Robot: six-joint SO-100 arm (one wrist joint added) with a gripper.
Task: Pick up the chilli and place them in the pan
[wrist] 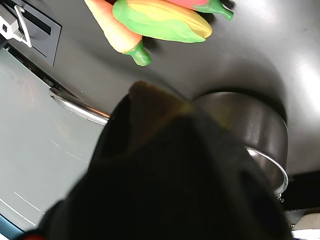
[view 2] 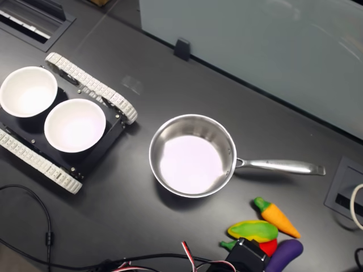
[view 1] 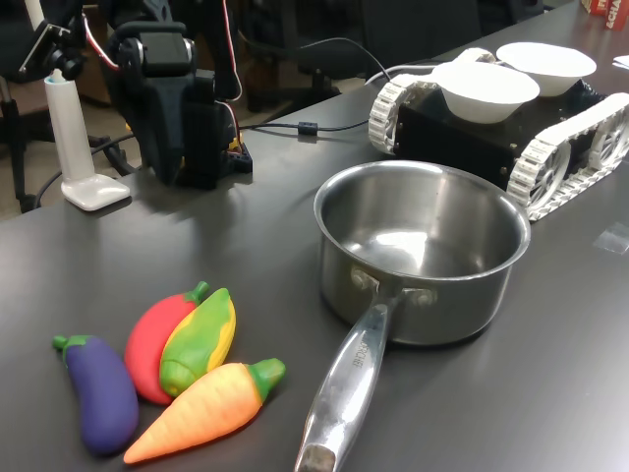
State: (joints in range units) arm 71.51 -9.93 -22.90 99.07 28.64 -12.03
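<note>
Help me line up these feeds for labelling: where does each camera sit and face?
Wrist view: on the arm, over the dark tool, facing the corn, carrot and pan.
First exterior view: low at table level, facing the pan and arm base.
Second exterior view: overhead, looking down; the arm covers most of the chilli.
Both exterior views share the bowls.

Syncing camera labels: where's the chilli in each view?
Wrist view: chilli at the frame edge, mostly cut off, touching the corn.
First exterior view: chilli in the toy cluster toward the first exterior view's left, between eggplant and corn.
Second exterior view: only a red sliver near the bottom edge, under the corn, partly hidden by the arm.
Shared landmark: the pan.
</note>
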